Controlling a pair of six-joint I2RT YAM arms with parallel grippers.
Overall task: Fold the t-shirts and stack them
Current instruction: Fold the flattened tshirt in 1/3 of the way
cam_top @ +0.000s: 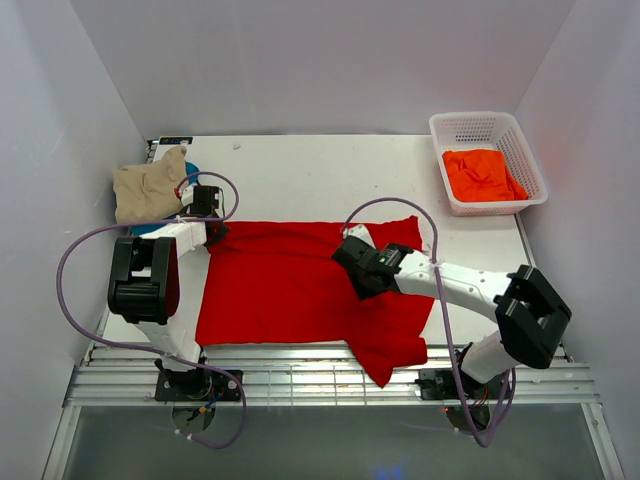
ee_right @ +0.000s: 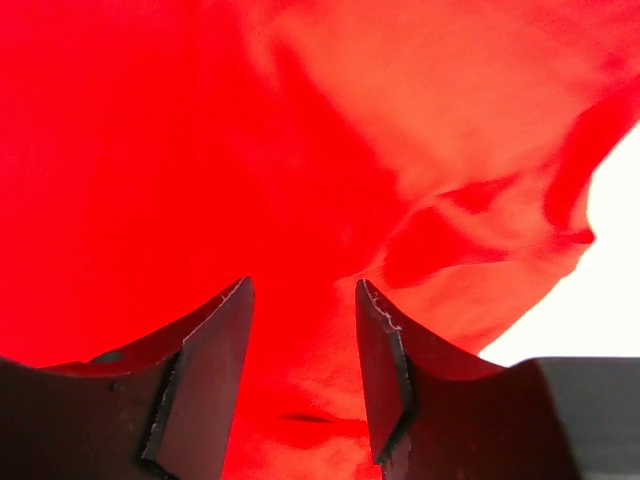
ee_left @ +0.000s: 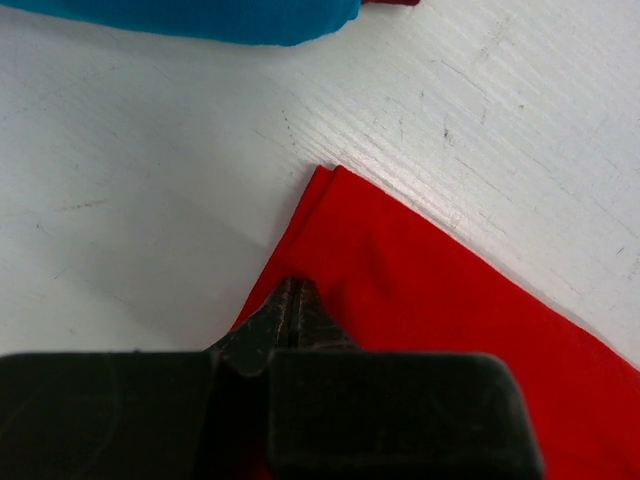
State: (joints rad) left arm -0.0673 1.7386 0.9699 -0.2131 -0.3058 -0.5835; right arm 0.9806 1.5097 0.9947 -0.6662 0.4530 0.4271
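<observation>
A bright red cloth t-shirt (cam_top: 280,290) lies spread across the middle of the white counter (cam_top: 300,170), one sleeve hanging over the near edge. A white plastic lattice basket (cam_top: 470,117) at the far right corner holds an orange cloth t-shirt (cam_top: 482,175). A tan cloth t-shirt (cam_top: 148,190) lies on a teal blue cloth t-shirt (ee_left: 200,18) near the far left corner. The right claw (ee_right: 300,330) hangs over the red cloth with its jaws apart. The left claw (ee_left: 293,300) is pinched closed on the red shirt's far left corner.

Teal t-shirt (ee_left: 200,18) mostly off-frame
</observation>
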